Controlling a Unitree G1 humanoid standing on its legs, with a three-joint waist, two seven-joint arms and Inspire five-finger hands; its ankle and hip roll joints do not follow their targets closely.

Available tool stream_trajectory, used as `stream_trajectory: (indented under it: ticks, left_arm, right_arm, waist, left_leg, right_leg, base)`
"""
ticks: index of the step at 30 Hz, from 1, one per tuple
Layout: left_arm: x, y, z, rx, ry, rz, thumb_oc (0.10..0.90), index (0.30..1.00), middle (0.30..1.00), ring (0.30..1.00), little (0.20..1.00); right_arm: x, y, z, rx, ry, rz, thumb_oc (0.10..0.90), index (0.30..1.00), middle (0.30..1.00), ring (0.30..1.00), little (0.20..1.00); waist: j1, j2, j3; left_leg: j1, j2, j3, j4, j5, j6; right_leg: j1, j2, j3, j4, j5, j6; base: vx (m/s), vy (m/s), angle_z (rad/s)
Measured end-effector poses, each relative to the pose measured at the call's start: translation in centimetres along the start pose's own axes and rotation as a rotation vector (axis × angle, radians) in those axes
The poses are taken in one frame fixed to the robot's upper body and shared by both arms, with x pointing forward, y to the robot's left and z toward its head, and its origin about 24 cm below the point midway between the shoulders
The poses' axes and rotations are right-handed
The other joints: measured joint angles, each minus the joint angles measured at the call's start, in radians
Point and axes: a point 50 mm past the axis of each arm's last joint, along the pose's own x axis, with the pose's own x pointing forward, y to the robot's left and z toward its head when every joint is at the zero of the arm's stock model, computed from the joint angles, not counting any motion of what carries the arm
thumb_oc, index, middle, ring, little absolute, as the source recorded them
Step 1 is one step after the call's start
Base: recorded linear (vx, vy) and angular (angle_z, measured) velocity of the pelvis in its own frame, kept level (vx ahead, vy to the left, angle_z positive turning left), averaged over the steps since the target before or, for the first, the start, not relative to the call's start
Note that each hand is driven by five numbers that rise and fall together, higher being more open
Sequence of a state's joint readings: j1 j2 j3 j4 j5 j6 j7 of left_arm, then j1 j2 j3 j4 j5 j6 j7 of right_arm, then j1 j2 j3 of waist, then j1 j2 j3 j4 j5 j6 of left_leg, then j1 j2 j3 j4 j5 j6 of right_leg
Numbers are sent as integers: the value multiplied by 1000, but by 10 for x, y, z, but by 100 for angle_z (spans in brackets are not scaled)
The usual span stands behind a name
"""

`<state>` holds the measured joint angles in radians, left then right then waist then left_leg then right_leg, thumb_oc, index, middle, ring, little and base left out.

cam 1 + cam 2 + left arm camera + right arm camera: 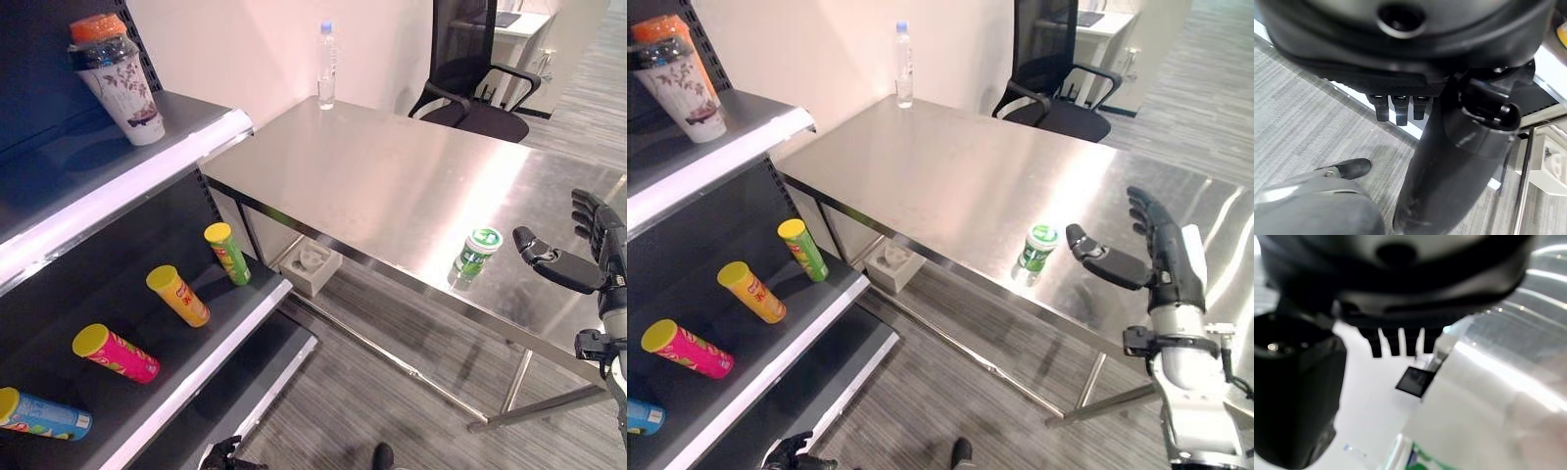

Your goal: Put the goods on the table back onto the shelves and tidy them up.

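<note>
A small green canister [477, 253] with a white-and-green lid stands upright near the front edge of the steel table [392, 186]. My right hand [1172, 262] hovers just to its right, open, fingers straight and thumb pointing at the canister without touching it. The right wrist view shows the canister's green label [1420, 460] past the straight fingers [1396, 340]. A clear water bottle [326, 65] stands at the table's far corner. My left hand [1396, 105] hangs low over the floor beside the shelves [186, 382], relaxed and holding nothing.
On the lower shelf stand green [227, 253], orange [178, 296], pink [116, 353] and blue [44, 414] tubes. A paper cup [122, 88] with an orange container behind it stands on the upper shelf. A black office chair [480, 88] sits behind the table; a white block [312, 264] lies underneath.
</note>
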<state>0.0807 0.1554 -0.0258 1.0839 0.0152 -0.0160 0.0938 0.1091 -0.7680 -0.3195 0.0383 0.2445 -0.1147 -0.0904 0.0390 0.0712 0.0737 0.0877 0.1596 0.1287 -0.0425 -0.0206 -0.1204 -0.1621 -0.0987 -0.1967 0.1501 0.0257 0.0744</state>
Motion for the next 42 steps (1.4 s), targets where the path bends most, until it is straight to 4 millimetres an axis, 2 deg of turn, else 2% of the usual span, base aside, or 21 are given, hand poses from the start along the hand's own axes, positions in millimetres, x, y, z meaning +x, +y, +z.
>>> stream_trajectory:
  ticks: [6,15,26,34,42]
  left_arm:
    - [0,6,-1,29,2,12,800,900,900,900,900]
    - [1,7,0,35,1,15,800,900,900,900,900]
    - [0,7,-1,35,4,19,800,900,900,900,900]
    - [1,7,1,33,-3,22,800,900,900,900,900]
    - [2,9,6,19,-15,29,800,900,900,900,900]
  right_arm:
    - [-1,7,-9,-12,37,49,800,900,900,900,900]
    - [-3,10,-30,-175,145,113,800,900,900,900,900]
    - [-4,12,-30,-218,143,125,800,900,900,900,900]
    - [-2,13,-29,-245,134,128,800,900,900,900,900]
    - [6,19,-21,-261,95,131,800,900,900,900,900]
  waist:
    - [1,-13,-3]
    - [7,-20,-1]
    - [11,-31,6]
    - [31,-41,17]
    - [43,-47,41]
  left_leg:
    - [2,-12,0,-2,0,0]
    - [-3,-15,-1,-11,0,0]
    - [-9,-20,-2,-18,0,0]
    - [-1,-25,-4,-32,1,-2]
    - [0,-26,-9,-33,4,-6]
  right_leg:
    - [31,-10,-9,-54,21,23]
    - [48,-10,-18,-102,40,32]
    - [84,-9,-29,-191,80,42]
    - [116,-8,-42,-242,99,45]
    - [122,-10,-50,-242,100,44]
  base:
    - [16,16,5]
    - [5,2,1]
    - [3,-2,1]
    - [9,-1,3]
    - [11,-5,4]
